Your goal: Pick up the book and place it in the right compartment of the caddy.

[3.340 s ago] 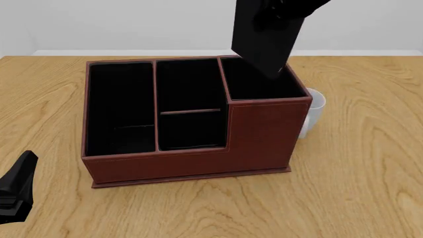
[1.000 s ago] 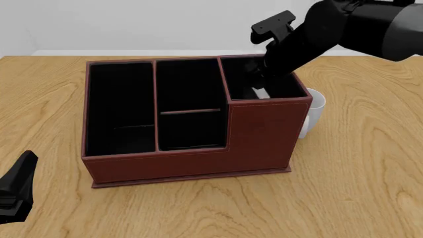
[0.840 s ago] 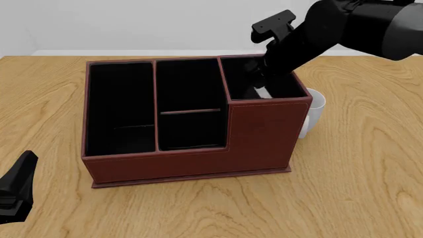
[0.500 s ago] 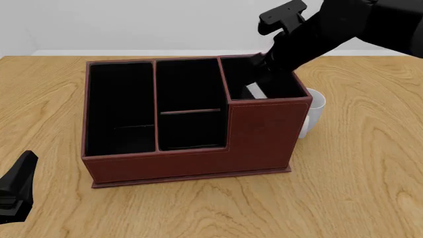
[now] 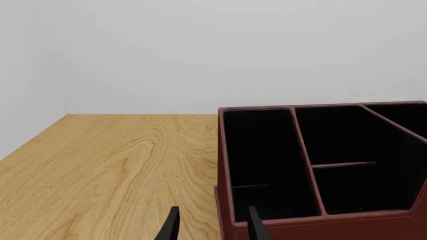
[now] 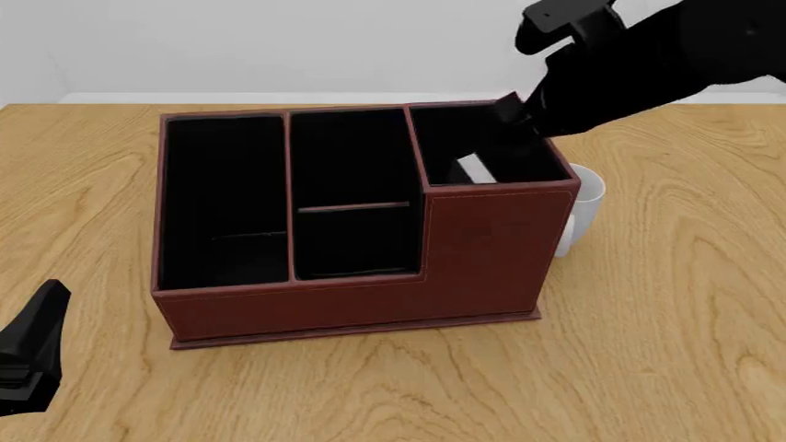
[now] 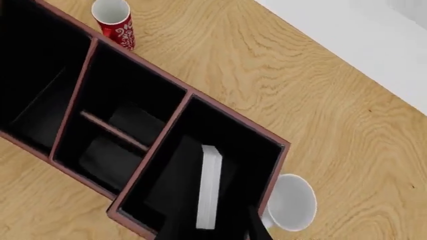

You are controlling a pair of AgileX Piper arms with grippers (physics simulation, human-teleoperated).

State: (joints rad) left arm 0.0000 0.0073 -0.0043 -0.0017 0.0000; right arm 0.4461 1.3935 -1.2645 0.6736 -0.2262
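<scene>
The reddish-brown caddy [image 6: 485, 249] stands mid-table, its tall right compartment [image 6: 485, 147] at the far right end. The black book [image 7: 177, 182] leans inside that compartment, white page edges [image 7: 208, 187] facing up; in the front view only a white sliver of the book [image 6: 473, 168] shows. My right gripper [image 7: 215, 231] hangs open above the compartment, its fingers apart and clear of the book; in the front view the right gripper [image 6: 514, 110] is just over the compartment's back rim. My left gripper [image 5: 212, 227] is open and empty near the caddy's left front corner, and the left gripper [image 6: 43, 318] sits low at the table's left.
A white mug [image 6: 583, 207] stands tight against the caddy's right side, also seen as the white mug [image 7: 291, 202] from the wrist. A red cup [image 7: 115, 22] stands behind the caddy's far left corner. Bare wooden table [image 6: 664, 322] lies around the caddy.
The right gripper lowered the book into the right compartment, let go, and has since risen up and to the right. The book stays inside. The left arm has not moved.
</scene>
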